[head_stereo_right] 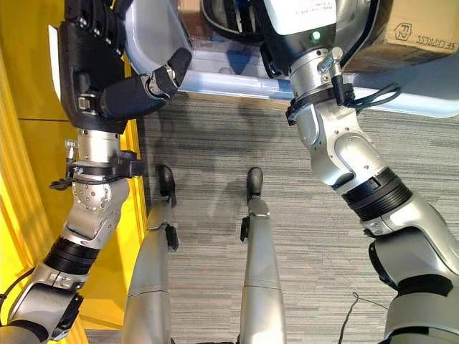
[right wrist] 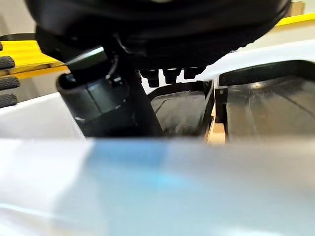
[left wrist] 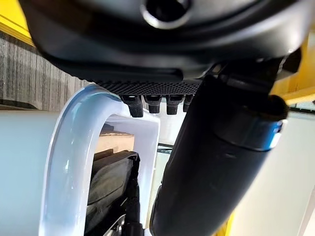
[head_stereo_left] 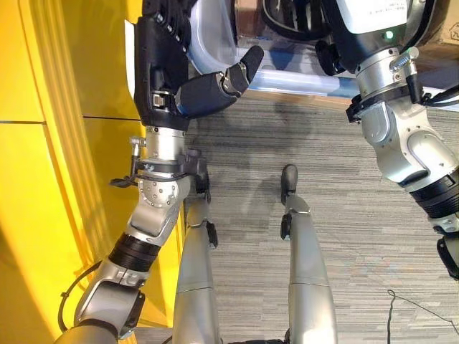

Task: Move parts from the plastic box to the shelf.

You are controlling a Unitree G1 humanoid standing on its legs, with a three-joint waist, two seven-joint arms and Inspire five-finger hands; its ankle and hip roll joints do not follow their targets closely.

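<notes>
A translucent plastic box (head_stereo_left: 290, 77) is in front of me. My left hand (head_stereo_left: 166, 68) is at its left end. Its fingers are open and straight, not gripping the box's rim (left wrist: 69, 162). My right hand (head_stereo_right: 305, 25) is over the middle of the box. Its open fingers and thumb reach past the near rim, over the inside. Black parts (right wrist: 266, 108) lie inside the box, another dark part (left wrist: 106, 182) near the left rim.
A yellow structure (head_stereo_left: 57, 143) runs close along my left side. A cardboard box (head_stereo_right: 416, 36) sits inside the plastic box at the upper right. Grey carpet (head_stereo_left: 337, 179) lies below.
</notes>
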